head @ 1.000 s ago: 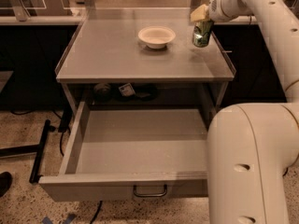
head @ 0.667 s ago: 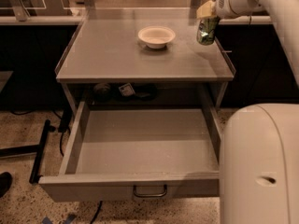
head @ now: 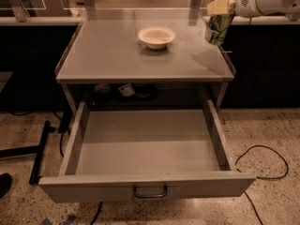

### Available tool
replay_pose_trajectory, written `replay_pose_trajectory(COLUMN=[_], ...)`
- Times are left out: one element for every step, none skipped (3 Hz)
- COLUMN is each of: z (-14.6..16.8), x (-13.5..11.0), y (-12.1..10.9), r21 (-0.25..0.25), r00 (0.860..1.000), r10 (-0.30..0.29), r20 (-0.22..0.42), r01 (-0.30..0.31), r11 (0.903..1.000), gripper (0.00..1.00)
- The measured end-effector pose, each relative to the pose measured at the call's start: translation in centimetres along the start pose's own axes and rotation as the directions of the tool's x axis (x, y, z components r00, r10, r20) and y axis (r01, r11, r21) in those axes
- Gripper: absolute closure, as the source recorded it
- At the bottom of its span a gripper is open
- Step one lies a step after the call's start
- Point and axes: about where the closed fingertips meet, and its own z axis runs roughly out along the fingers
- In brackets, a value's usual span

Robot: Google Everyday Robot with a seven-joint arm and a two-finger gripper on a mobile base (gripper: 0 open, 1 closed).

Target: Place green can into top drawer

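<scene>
The green can hangs tilted in my gripper, lifted above the right side of the grey tabletop. The gripper's pale fingers are shut on the can's top, at the upper right of the view. The top drawer stands pulled wide open below the tabletop, its inside bare, with its front panel and dark pull handle toward the camera. The can is up and to the right of the drawer's opening.
A white bowl sits on the tabletop at the back middle. Dark objects lie in the gap behind the drawer. Cables trail on the speckled floor at right; a black stand foot lies at left.
The arm has swung out of the foreground, so the drawer's right side now shows. The gripper has lifted the can off the tabletop and carried it right and up.
</scene>
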Motion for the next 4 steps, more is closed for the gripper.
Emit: replay_pose_trajectory(z=[-4.6,-7.3,-8.0,-7.9], x=[2.0,5.7,9.8,13.2], y=[4.0,7.1,9.1,10.3], r21=[-0.071,-0.124,-0.208,-0.321], r00=[0.998,0.991,0.97,0.937], r10=[-0.053,-0.132,-0.242,-0.348], r20=[0.026,0.001,-0.02,-0.004], r01=[0.055,0.131,0.232,0.329], r11=[0.996,0.9836,0.95,0.8882], gripper=[1.0,1.0,1.0,1.0])
